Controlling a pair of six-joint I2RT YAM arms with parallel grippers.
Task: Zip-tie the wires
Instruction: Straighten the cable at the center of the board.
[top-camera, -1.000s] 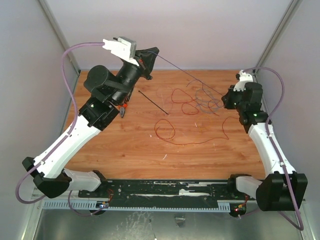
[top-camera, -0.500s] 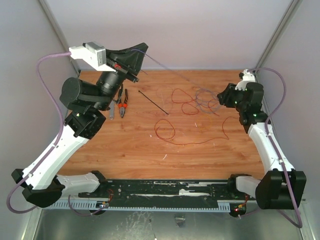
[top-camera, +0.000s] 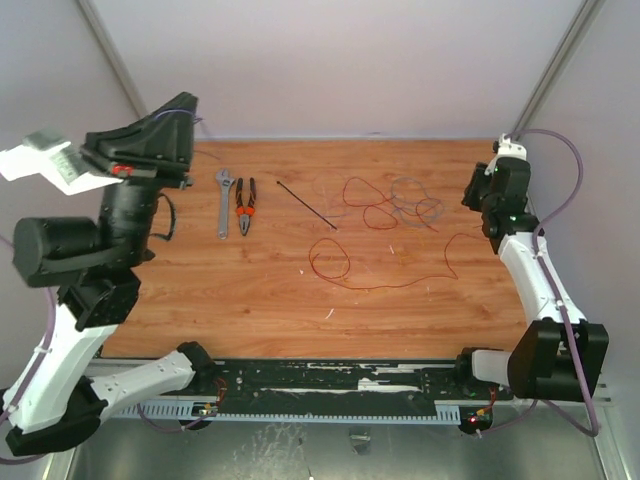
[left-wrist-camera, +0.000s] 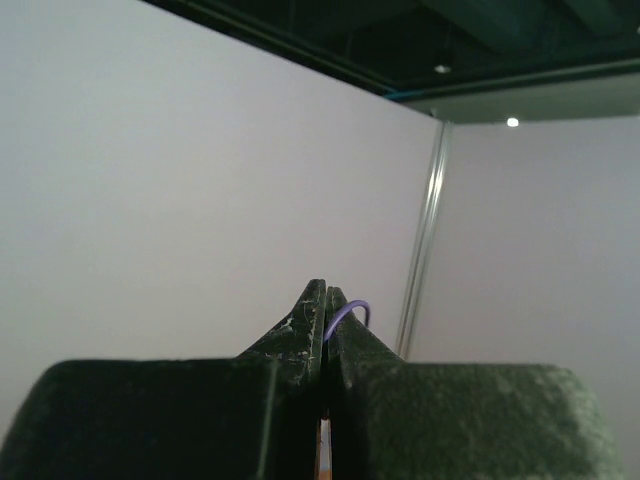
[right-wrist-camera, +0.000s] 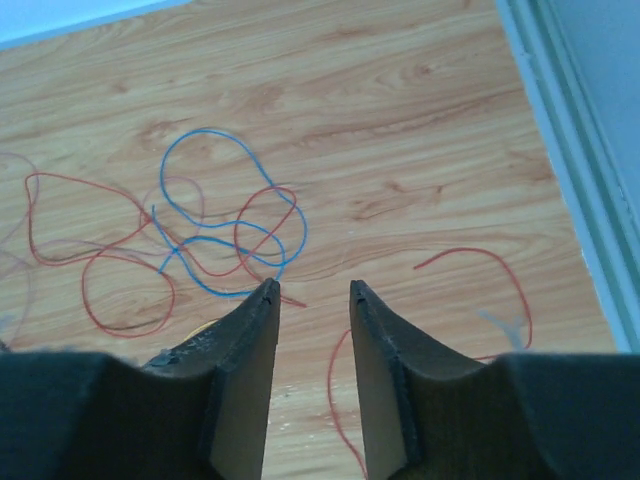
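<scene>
The left gripper (left-wrist-camera: 325, 292) is pinching a purple wire (left-wrist-camera: 350, 309) high above the table (top-camera: 400, 312), while the right gripper (right-wrist-camera: 310, 290) is hovering spread over the tangled wires (right-wrist-camera: 200, 240).

On the table (top-camera: 260, 290), towards the back left, a wrench (top-camera: 224, 200) and pliers (top-camera: 245, 207) lie side by side, the wrench on the left. Right of the pliers the zip tie (top-camera: 306, 204) slants from far left to near right. Beyond its near end the wires (top-camera: 385, 210) sprawl towards the right edge (one loop sits nearer the front, apart from the heap). The right gripper (right-wrist-camera: 312, 300) hangs by that edge, just right of the wires. The left gripper (left-wrist-camera: 325, 300) is up past the back left corner, well away from the heap, one strand at its tip.
</scene>
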